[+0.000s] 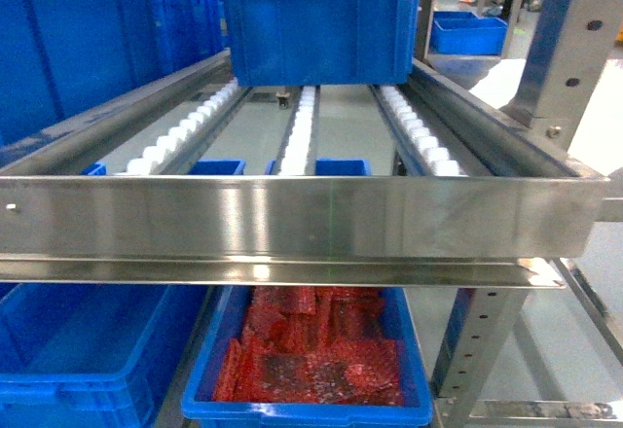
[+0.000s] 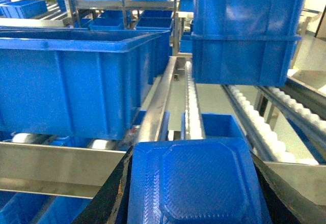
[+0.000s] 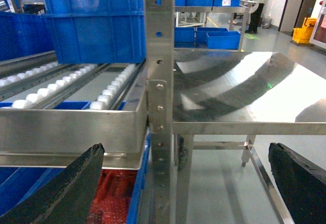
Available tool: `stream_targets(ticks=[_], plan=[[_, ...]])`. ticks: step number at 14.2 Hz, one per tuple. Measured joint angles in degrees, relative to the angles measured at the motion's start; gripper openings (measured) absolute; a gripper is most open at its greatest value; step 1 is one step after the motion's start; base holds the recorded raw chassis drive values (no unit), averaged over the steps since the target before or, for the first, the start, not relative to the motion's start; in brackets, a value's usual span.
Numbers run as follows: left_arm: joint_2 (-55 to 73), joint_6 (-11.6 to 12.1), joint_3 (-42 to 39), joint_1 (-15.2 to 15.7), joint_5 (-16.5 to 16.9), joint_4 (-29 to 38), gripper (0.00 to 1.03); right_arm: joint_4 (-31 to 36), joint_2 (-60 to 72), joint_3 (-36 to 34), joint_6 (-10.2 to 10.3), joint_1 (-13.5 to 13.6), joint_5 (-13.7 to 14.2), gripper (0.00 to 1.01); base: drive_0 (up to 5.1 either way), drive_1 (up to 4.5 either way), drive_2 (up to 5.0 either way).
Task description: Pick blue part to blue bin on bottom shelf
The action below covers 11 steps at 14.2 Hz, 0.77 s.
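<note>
**Blue part gripped at the rack**

The left gripper (image 2: 196, 193) held a blue part (image 2: 196, 183) between its dark fingers (image 2: 109, 198). Beyond it ran white rollers (image 2: 192, 102) on the steel rack, a large blue bin (image 2: 76, 81) at left, stacked blue bins (image 2: 244, 30) at right.

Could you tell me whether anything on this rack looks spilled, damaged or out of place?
Nothing stands out. The blue bins sit square on the roller tracks, the red parts lie loosely heaped inside their lower bin, and the left gripper holds the blue part level. The steel table is undamaged.
</note>
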Motion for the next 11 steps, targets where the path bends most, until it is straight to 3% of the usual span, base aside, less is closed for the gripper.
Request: stream_targets(ticks=[11], plan=[[-0.1,0.0,0.0,0.0,0.0,0.2,0.43,-0.1,0.0,0.0,0.0,0.0,0.0,0.98,-5.0,2.38,2.4]])
